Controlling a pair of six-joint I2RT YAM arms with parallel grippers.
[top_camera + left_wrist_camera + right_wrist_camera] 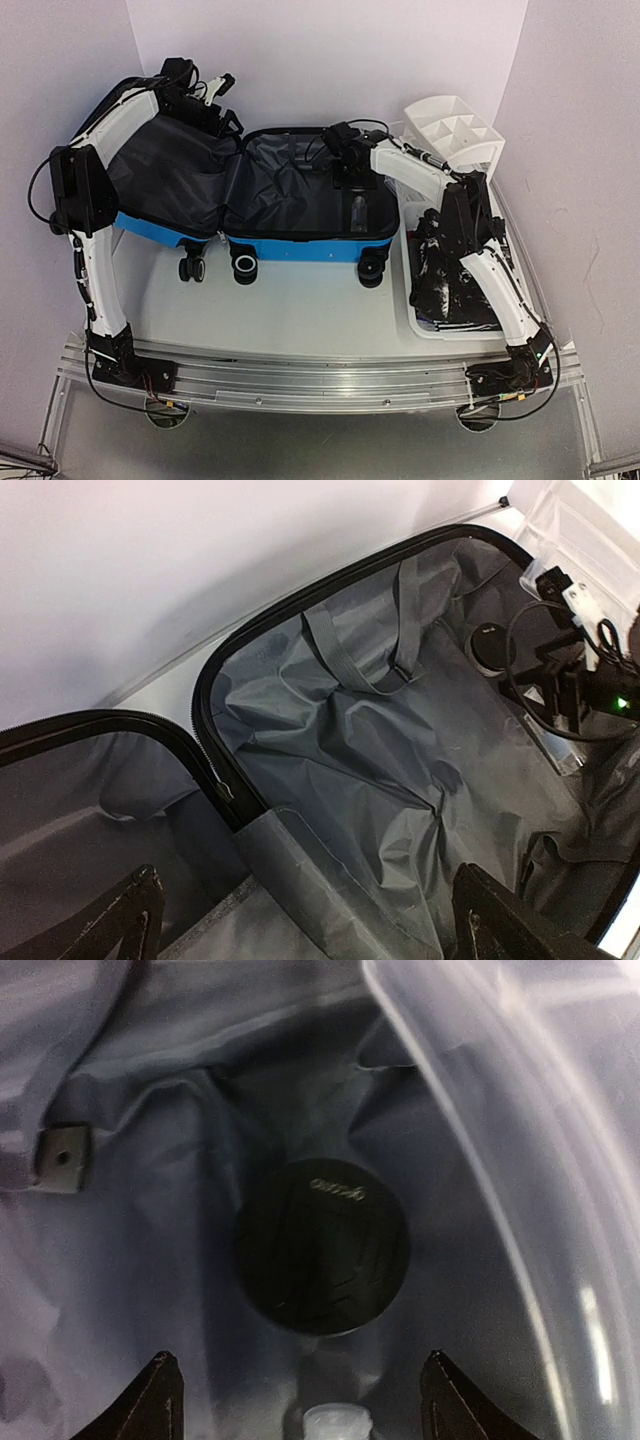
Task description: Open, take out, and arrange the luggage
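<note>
- The large bright blue hard-shell suitcase (300, 248) lies opened flat on the pale worktop (300, 315), both halves facing up and its black wheels (245, 266) turned toward the near edge.
- Crumpled dark grey fabric lining (380, 770) covers both halves, and two grey straps (345, 660) lie slack in the right half.
- The left pincer (308, 880) hangs over the hinge between the halves with its fingers spread wide, holding nothing.
- The right pincer (300, 1360) reaches down into the right half near its right wall, also spread and empty.
- A flat round black disc (320, 1260) rests on the lining just beyond the right pincer's tips.
- A small pale cap (335, 1425) shows between those tips at the bottom edge of the right wrist view.
- A white plastic drawer organizer (455, 130) stands at the far right, just beside the suitcase.
- A clear plastic bin (440, 328) holding dark items sits near right, under the right arm.
</note>
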